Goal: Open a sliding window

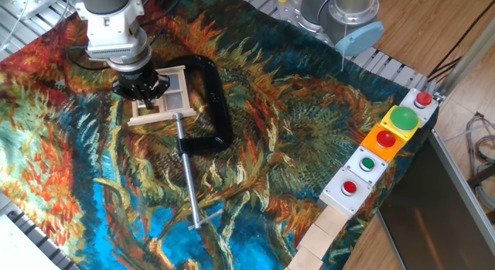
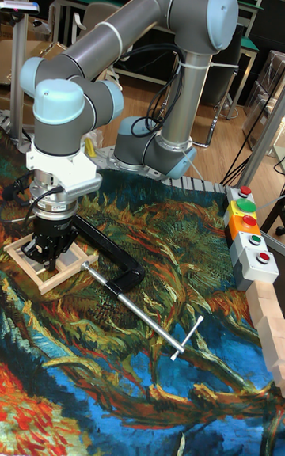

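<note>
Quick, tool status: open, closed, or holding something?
Tool: down on the sliding window, fingers over its left part; closed.

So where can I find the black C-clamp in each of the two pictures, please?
Fixed view: the black C-clamp is upper left of centre, just right of the sliding window, rod running down.
Tall fixed view: the black C-clamp is at middle left, right of the sliding window, rod running lower right.
Shared landmark: the claw over the window.
</note>
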Robot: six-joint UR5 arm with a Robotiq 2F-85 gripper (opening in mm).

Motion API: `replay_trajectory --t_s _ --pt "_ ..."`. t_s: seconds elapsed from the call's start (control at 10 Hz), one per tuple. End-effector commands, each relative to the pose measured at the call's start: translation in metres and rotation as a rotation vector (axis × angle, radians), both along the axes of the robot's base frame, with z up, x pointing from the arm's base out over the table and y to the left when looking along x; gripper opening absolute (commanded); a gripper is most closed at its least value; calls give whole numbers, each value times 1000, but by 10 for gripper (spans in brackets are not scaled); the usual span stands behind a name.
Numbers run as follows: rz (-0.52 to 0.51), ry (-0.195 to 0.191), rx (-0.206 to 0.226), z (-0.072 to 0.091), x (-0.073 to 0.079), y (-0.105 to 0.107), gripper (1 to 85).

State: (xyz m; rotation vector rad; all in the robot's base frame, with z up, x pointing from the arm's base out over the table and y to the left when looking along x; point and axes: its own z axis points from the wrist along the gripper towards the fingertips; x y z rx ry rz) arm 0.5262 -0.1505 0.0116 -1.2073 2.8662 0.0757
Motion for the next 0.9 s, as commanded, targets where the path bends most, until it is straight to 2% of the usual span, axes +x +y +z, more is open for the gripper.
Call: replay_trajectory --t_s 0.0,0.4,0.8 --pt "-10 -8 21 2 3 5 13" --pt "-4 -30 38 2 13 14 13" --pt "0 -32 39 -2 10 8 13"
